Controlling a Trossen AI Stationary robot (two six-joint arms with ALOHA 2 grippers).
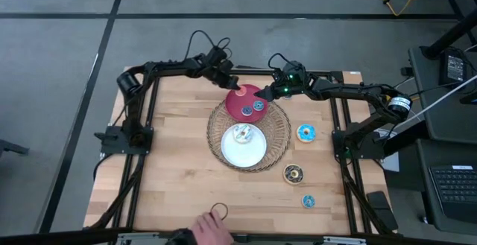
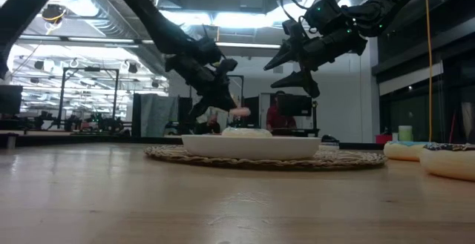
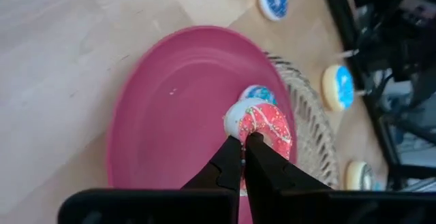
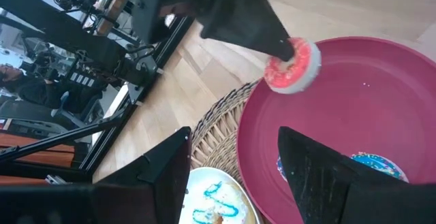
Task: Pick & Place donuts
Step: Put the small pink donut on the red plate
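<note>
Now | left gripper [image 3: 245, 157] jaws are pinching the pink donut [image 3: 267, 129] by its rim over the red plate [image 3: 177, 108] | right gripper [image 4: 235, 166] is hovering spread nearby | risk: thin rim grip slipping, donut rolling off onto the wicker tray [image 1: 279, 137]

Both arms matt black, jointed, looped black cables; right gripper [image 1: 270, 93] wedge-shaped fingers, green light glowing at its wrist
</note>
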